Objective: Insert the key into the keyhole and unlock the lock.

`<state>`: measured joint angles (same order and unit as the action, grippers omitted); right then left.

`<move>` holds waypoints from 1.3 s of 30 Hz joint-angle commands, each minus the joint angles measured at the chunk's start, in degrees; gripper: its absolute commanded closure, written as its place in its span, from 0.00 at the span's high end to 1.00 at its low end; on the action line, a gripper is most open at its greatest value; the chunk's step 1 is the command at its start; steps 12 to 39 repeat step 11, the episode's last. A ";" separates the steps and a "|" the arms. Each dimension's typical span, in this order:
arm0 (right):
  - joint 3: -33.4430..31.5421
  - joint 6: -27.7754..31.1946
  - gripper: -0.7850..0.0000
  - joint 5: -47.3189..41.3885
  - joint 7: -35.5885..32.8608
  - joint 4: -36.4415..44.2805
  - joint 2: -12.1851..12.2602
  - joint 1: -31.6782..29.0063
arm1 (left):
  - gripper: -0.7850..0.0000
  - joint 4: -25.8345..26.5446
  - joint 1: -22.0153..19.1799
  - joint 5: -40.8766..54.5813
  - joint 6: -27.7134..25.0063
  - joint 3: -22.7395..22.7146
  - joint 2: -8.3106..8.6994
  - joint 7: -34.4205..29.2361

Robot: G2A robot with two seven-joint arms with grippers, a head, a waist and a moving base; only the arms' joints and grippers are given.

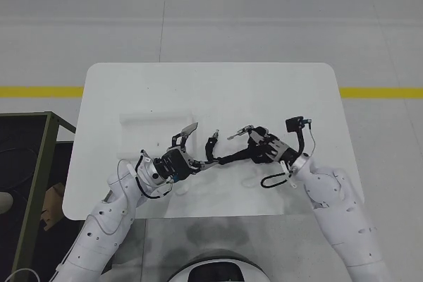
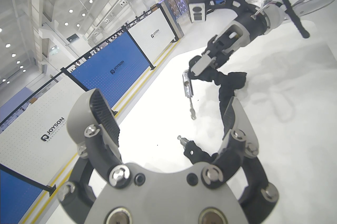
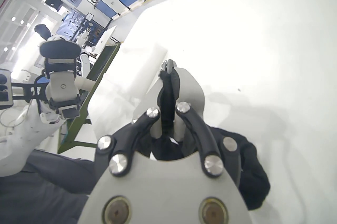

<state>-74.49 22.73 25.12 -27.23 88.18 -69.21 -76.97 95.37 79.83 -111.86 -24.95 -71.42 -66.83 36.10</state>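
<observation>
In the top view the black fabric-sleeved cable lock (image 1: 229,156) lies just below the middle of the frame, strung between the two grippers over the white tabletop (image 1: 268,84). The right gripper (image 1: 250,135), coming in from the lower right, has its jaws nearly closed on one end of the cable. In its own wrist view the black sleeve is pinched between the two fingers and a small metal tip pokes out past the fingertips (image 3: 172,71). The left wrist view shows a slim silver end piece (image 2: 187,84) hanging from that grip in the upper middle of the frame, with a thin pin below it. Whether this is the key or the lock barrel cannot be told. The left gripper (image 1: 201,146), at lower left of centre, has its jaws spread wide and clamps nothing. The cable runs down close against one finger (image 2: 235,117), and its free end, tipped with a small metal stud (image 2: 181,139), curls into the open gap near the gripper's base. A white tray-like block (image 1: 158,120) sits on the tabletop to the upper left of the left gripper, apart from the cable.
</observation>
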 commanded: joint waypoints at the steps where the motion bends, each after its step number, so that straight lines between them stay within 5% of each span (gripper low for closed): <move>1: -0.33 -1.62 1.00 -1.21 -2.32 -0.70 0.11 0.45 | 1.00 0.00 0.00 0.00 0.00 0.00 0.00 0.00; 11: -5.80 -1.00 1.00 16.52 13.95 11.07 1.18 -4.59 | 1.00 0.00 0.00 0.00 0.00 0.00 0.00 0.00; 39: -5.80 -1.00 1.00 16.52 13.95 11.07 1.18 -4.59 | 1.00 0.00 0.00 0.00 0.00 0.00 0.00 0.00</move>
